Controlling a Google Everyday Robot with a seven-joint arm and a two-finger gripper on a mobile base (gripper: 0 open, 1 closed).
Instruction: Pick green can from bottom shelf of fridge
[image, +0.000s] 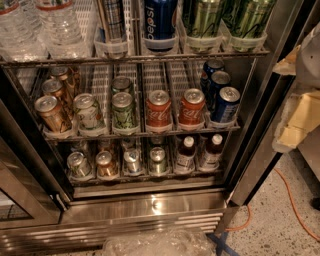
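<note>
The fridge (150, 210) stands open in front of me. Its bottom shelf (145, 176) holds a row of small cans and two dark bottles in clear lane trays. The green can (157, 161), dark green with a silver top, stands upright fourth from the left, between a silver-blue can (132, 161) and a bottle (185, 153). My gripper (295, 117) shows as a cream and white shape at the right edge, outside the fridge, to the right of and above the bottom shelf, well apart from the green can.
The rack above holds gold, patterned green-and-white, red Coca-Cola (158, 110) and blue cans. The top rack holds water bottles and tall cans. A steel door post (260, 150) borders the right side. A crinkled clear plastic thing (157, 243) and an orange cable (295, 200) lie on the floor.
</note>
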